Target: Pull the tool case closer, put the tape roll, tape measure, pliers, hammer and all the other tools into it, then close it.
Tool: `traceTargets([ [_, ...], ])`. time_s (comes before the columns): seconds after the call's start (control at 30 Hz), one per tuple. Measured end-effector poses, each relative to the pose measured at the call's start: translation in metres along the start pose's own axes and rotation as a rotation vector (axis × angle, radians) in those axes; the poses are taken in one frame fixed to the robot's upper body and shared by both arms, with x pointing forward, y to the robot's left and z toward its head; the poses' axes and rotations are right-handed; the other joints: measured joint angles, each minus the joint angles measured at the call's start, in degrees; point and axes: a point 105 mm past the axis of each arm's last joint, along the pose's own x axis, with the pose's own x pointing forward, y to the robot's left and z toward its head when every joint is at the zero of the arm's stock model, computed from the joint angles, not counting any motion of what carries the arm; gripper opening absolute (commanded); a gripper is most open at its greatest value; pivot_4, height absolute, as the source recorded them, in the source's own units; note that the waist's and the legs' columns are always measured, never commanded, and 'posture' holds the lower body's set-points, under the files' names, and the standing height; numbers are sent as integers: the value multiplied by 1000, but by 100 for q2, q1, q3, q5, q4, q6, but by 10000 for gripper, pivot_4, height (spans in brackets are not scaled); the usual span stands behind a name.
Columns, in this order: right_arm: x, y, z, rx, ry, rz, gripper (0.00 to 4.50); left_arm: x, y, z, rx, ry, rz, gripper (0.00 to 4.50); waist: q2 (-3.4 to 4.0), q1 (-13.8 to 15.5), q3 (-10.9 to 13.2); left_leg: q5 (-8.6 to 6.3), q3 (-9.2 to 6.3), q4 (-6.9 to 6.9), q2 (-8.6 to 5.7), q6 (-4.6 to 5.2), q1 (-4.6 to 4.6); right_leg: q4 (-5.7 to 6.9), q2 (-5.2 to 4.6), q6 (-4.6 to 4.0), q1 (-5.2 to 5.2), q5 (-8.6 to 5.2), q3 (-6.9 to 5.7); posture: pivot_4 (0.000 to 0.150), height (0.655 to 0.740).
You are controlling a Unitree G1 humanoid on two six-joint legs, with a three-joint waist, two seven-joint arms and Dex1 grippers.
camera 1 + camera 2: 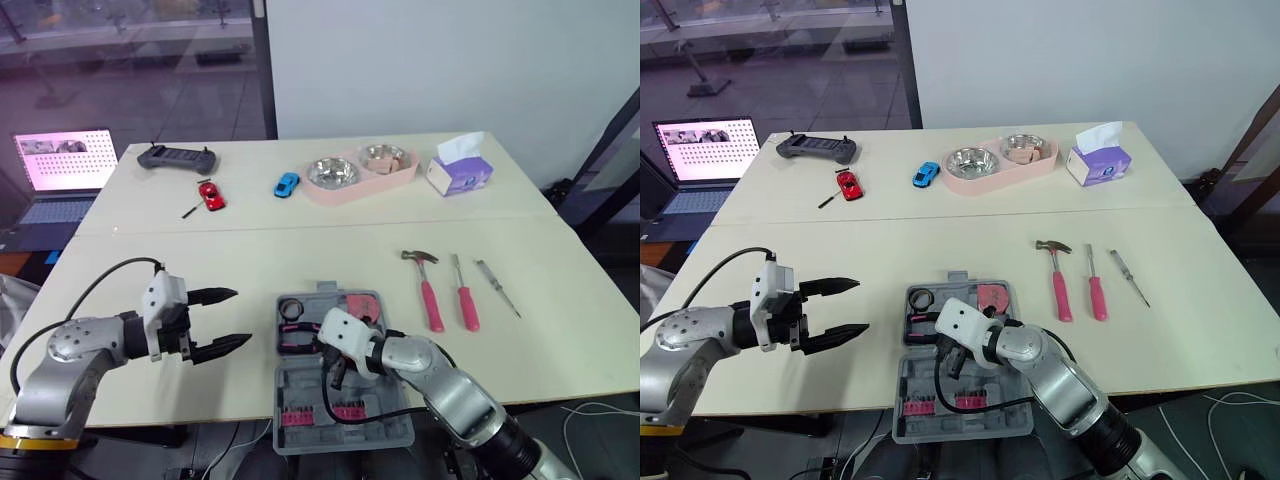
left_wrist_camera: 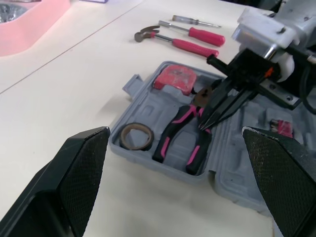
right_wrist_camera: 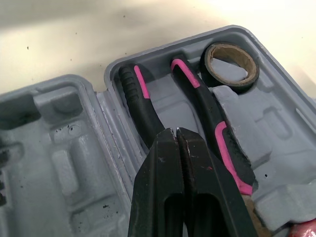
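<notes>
My right hand (image 3: 177, 132) has its two fingers pressed together with nothing between them. Their tips hang low inside the open tool case (image 1: 350, 432), right over the pliers (image 3: 140, 98), which lie in their moulded slot directly beneath. I cannot tell whether the tips touch them. The tape roll (image 3: 228, 83) sits in its recess just past my fingertips, beyond the pliers' handles. The pink tape measure (image 2: 177, 78) lies in the same half of the case, close by the pliers' head.

My left hand (image 1: 243, 316) hovers above the tabletop (image 1: 150, 400) with its fingers wide apart, holding nothing. It points toward the case, which is near it but not touching.

I judge the job roughly half done. The case looks pulled in to the near edge, and three tools are stowed. Left to do: the hammer (image 1: 430, 295), the red-handled screwdriver (image 1: 466, 300) just beside it, and the thin screwdriver (image 1: 497, 287) farther out. All three lie on the tabletop, well apart from my right hand, off to its outer side and beyond it. The lid stands open, so closing comes last.
</notes>
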Motion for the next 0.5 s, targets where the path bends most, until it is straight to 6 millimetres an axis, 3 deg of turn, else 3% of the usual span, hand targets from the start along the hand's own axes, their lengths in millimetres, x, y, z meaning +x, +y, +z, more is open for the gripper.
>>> traceTargets([
  [0.27, 5, 6, -13, 126, 114, 30, 1040, -1, 4, 5, 17, 7, 4, 45000, 20, 53, -162, -53, -1, -3, -4, 19, 116, -2, -11, -8, 116, -93, 4, 1500, 7370],
  [0.5, 5, 4, -13, 135, 128, 49, 1040, -2, 6, 5, 14, 9, 1, 45000, 4, 100, -187, -56, -4, -2, -3, 17, 117, 0, -12, 1, 116, -114, 7, 1500, 7370],
])
